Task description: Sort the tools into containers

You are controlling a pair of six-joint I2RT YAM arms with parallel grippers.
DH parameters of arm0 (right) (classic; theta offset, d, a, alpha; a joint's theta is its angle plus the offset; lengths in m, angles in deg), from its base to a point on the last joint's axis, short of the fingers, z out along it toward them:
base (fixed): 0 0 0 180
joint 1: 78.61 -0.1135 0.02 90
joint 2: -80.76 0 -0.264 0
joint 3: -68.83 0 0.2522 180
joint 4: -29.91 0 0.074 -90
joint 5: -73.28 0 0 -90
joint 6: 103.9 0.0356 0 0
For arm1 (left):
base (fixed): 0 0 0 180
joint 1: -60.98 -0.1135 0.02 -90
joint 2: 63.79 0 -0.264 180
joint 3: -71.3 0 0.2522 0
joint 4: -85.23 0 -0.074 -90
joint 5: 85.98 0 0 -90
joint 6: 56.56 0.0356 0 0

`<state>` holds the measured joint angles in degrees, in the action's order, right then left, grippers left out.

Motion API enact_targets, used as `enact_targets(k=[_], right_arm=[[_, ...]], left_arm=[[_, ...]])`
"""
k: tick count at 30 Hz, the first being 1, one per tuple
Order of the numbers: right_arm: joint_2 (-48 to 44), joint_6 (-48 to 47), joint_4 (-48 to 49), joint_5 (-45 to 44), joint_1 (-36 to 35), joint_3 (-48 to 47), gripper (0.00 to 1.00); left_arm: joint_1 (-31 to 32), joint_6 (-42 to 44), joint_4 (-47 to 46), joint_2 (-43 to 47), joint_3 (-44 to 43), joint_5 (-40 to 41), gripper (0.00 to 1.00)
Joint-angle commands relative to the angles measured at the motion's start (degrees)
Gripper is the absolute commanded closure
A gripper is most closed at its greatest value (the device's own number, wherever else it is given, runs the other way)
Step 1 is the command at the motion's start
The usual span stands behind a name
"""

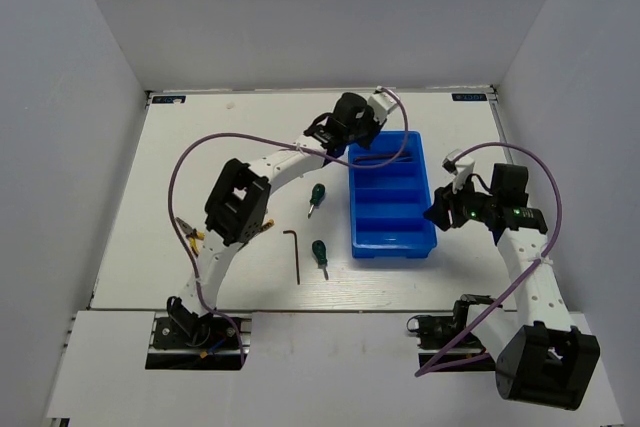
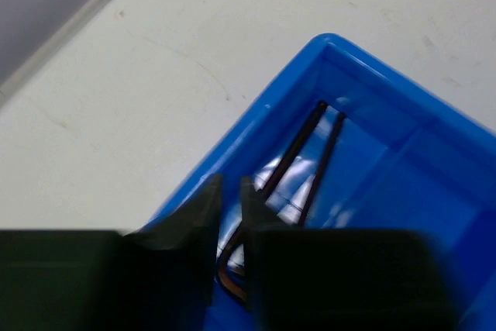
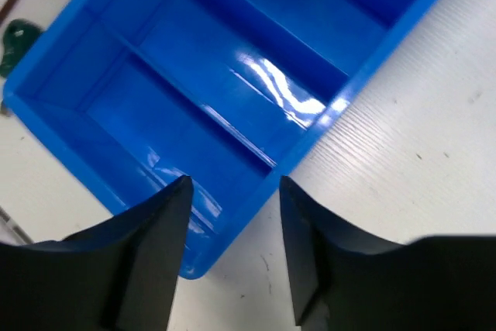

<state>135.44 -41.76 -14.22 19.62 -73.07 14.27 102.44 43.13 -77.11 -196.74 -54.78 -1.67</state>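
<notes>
The thin dark L-shaped steel hex key (image 1: pixel 298 257) on the white table (image 1: pixel 200 147) looks light, stiff and slippery. As it lies flat, pinching across its long shank near the bend seems best. It sits left of the bright blue rectangular plastic tray (image 1: pixel 392 249), well apart from both grippers. The left gripper (image 2: pixel 229 195) hangs over the tray's far compartment, where 2 similar keys (image 2: pixel 322 164) lie. Its jaws are nearly together, and they pinch neither key. The right gripper (image 3: pixel 232 207), jaws apart and empty, hovers over the tray's near right corner.
</notes>
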Motion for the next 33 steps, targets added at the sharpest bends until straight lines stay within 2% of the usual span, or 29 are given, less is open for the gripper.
enact_targets(k=[1, 3, 4, 5, 6, 7, 8, 10, 11, 12, 16, 19, 20, 22, 24, 25, 26, 27, 28, 29, 30, 31, 32, 33], right_arm=[[-0.54, -3.69, -2.40, 8.97, -0.44, -0.86, 0.44], [0.43, -5.45, -4.42, 11.38, -1.75, -2.26, 0.49], [0.87, -5.28, -4.61, 13.48, -2.46, -3.58, 0.62], [1.74, -4.84, -4.70, 14.02, -3.86, -4.89, 0.67], [2.88, -4.23, -5.22, 14.29, -5.44, -5.60, 0.71], [3.68, -4.05, -5.23, 14.11, -7.28, -7.00, 0.77], [5.69, -3.35, -5.05, 13.76, -9.39, -8.32, 0.78], [7.37, -1.51, -4.00, 10.79, -15.52, -11.13, 0.82], [9.81, -0.45, -4.00, 10.08, -16.52, -11.76, 0.82], [10.36, 1.73, -3.56, 7.37, -18.96, -12.37, 0.82], [16.15, 13.34, 3.81, -1.25, -23.90, -16.58, 0.78], [24.31, 16.24, -1.16, -5.04, -28.29, -26.24, 0.82], [26.17, 16.43, -2.49, -6.96, -30.39, -32.88, 0.85], [31.70, 18.00, -5.31, -9.51, -33.48, -36.27, 0.90], [35.48, 19.06, -8.03, -9.88, -38.03, -42.24, 0.95], [37.94, 19.76, -9.08, -11.27, -39.28, -43.65, 0.95], [40.57, 21.42, -10.92, -12.07, -40.77, -46.19, 0.95], [41.56, 22.66, -10.94, -12.69, -45.31, -47.52, 0.89], [43.65, 26.15, -10.94, -15.04, -46.83, -48.06, 0.87], [45.94, 27.32, -10.59, -18.20, -48.24, -48.41, 0.85], [47.09, 28.90, -10.50, -19.97, -52.34, -48.76, 0.78], [49.28, 30.13, -10.24, -22.86, -53.78, -48.94, 0.76], [51.13, 33.54, -9.97, -25.59, -54.66, -48.85, 0.76], [51.67, 34.96, -9.10, -27.01, -57.37, -48.16, 0.70]], left_arm=[[0.56, -2.04, -1.52, 13.65, 5.93, -2.48, 1.00], [1.09, -5.28, -0.83, 19.88, 11.21, 1.71, 1.00], [1.09, -7.04, -0.83, 27.31, 18.55, 3.48, 1.00], [-0.13, -8.97, -0.04, 31.39, 22.54, 4.71, 1.00], [-1.54, -13.34, 0.57, 35.35, 30.23, 8.38, 0.98], [-2.25, -15.04, 3.89, 39.04, 33.35, 11.72, 0.87], [-2.95, -16.62, 6.88, 45.17, 35.82, 14.37, 0.72], [-4.45, -22.77, 17.74, 49.78, 40.84, 16.33, 0.60], [-4.45, -24.27, 20.16, 53.63, 42.94, 14.33, 0.53], [-4.45, -28.29, 22.09, 55.06, 47.58, 12.92, 0.51], [-2.52, -34.98, 27.48, 56.66, 55.35, 7.99, 0.54], [-1.29, -36.58, 28.35, 58.67, 57.82, 7.19, 0.59], [-0.59, -36.59, 28.88, 59.29, 57.82, 6.58, 0.61], [0.20, -37.20, 30.63, 59.81, 57.82, 7.09, 0.66], [0.74, -37.81, 33.00, 63.75, 57.82, 13.13, 0.66], [0.74, -39.04, 33.88, 66.39, 57.82, 20.73, 0.63], [-0.13, -39.05, 33.89, 69.63, 58.95, 24.64, 0.56], [-0.84, -39.05, 33.89, 76.71, 59.57, 27.90, 0.47], [-0.85, -39.05, 33.89, 80.09, 60.27, 35.50, 0.27], [-0.85, -38.00, 33.89, 83.25, 61.32, 39.06, 0.21], [-0.85, -37.99, 33.89, 85.98, 61.86, 41.96, 0.16], [-0.85, -37.39, 33.89, 90.71, 62.38, 47.47, 0.09], [-0.85, -36.77, 34.85, 92.76, 62.91, 49.53, 0.09], [-0.85, -36.76, 35.99, 94.61, 63.87, 51.55, 0.09]])
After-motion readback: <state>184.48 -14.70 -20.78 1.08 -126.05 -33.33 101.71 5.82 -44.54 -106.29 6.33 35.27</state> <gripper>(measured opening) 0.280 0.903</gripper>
